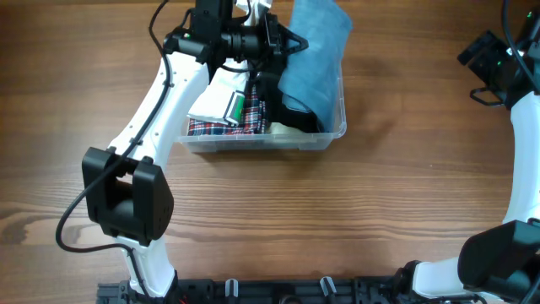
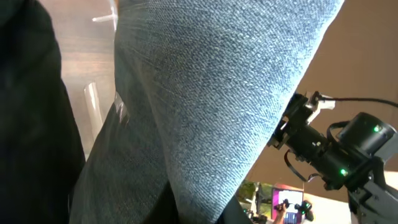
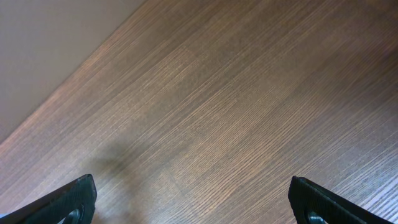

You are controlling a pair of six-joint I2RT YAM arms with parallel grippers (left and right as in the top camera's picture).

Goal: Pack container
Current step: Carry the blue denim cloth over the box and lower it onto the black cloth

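The container [image 1: 253, 143], a clear plastic bin with rounded corners, sits on the wooden table [image 1: 380, 211] toward the far edge, a little left of the middle, with its long side facing the robot. The table's brown grain fills the right wrist view, bare under that camera. The left arm [image 1: 160, 101], white with black joints, reaches from its base at the near left up and over the bin's far left corner. The right arm [image 1: 523, 169] stands well apart at the right side of the table, its black wrist at the far right. A blue denim cloth [image 1: 314, 51] hangs above the right half of the bin, its top past the far rim and its lower end down inside; in the left wrist view it fills about half the picture. Under it in the bin lies a dark cloth [image 1: 299, 111]. In the left half lie a white folded cloth [image 1: 213, 95] and, nearer the front wall, a red and blue plaid cloth [image 1: 224, 127]. The left gripper [image 1: 274, 40] is clamped on the denim cloth's upper part, holding it up. The right gripper [image 3: 193, 199] is spread wide, its two fingertips at the bottom corners of its own view, holding nothing.
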